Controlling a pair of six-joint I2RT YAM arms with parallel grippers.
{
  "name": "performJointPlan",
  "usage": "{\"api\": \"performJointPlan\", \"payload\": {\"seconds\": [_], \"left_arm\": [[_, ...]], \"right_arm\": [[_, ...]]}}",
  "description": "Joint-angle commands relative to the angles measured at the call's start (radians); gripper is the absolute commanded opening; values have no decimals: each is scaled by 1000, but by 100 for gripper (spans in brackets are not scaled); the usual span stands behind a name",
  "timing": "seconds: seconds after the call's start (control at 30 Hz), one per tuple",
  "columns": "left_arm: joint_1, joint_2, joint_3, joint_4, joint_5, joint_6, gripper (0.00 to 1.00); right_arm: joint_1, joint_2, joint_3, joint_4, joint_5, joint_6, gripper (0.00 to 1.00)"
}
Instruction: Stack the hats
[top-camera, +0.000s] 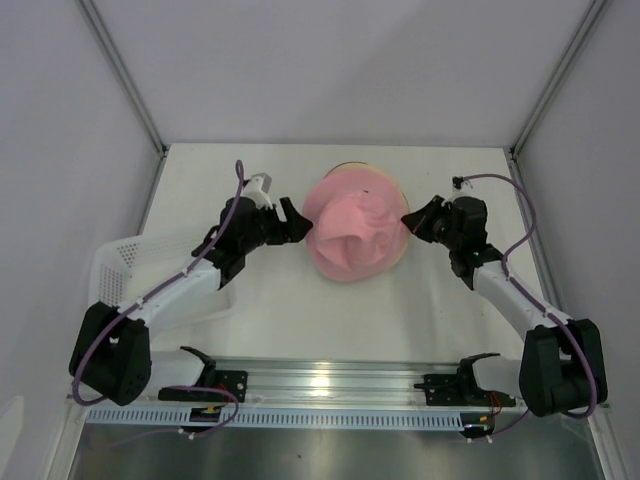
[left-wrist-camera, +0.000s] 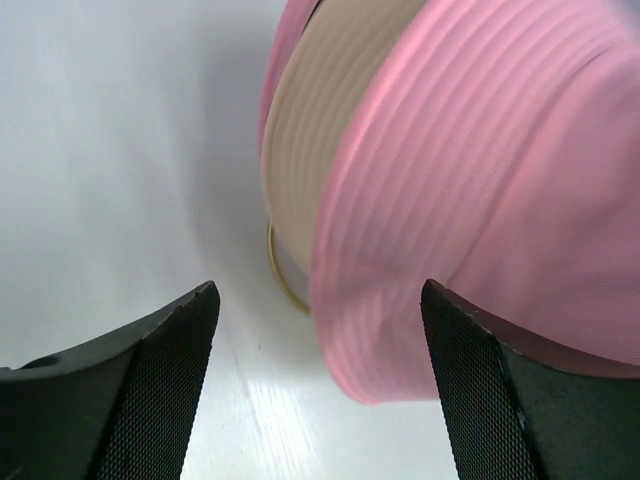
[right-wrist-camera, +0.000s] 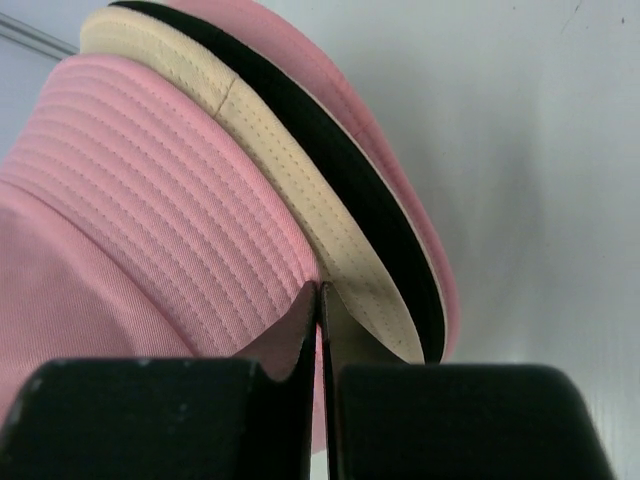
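Hats (top-camera: 355, 235) sit stacked between open left end effector (top-camera: 298, 220) and right end effector (top-camera: 407, 218) clamped on their edge

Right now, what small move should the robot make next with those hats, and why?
Probably open the right hand and let go. It seems shut on the brim of the pink hat, which already lies on top of the beige hat and black hat; the left hand is open beside them.
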Motion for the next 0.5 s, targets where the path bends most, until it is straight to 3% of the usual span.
{"api": "performJointPlan", "payload": {"seconds": [0.0, 0.23, 0.37, 0.47], "left_arm": [[0, -83, 147, -63, -64, 97, 84], [7, -51, 344, -75, -21, 151, 82], [5, 49, 436, -75, 60, 99, 78], [-3, 113, 460, -83, 35, 56, 77]], "right_arm": [[-18, 90, 127, -78, -13, -64, 0], [-44, 276, 351, -256, -100, -142, 0], [-44, 337, 471, -355, -96, -186, 0], [-44, 376, 556, -407, -94, -203, 0]]}}
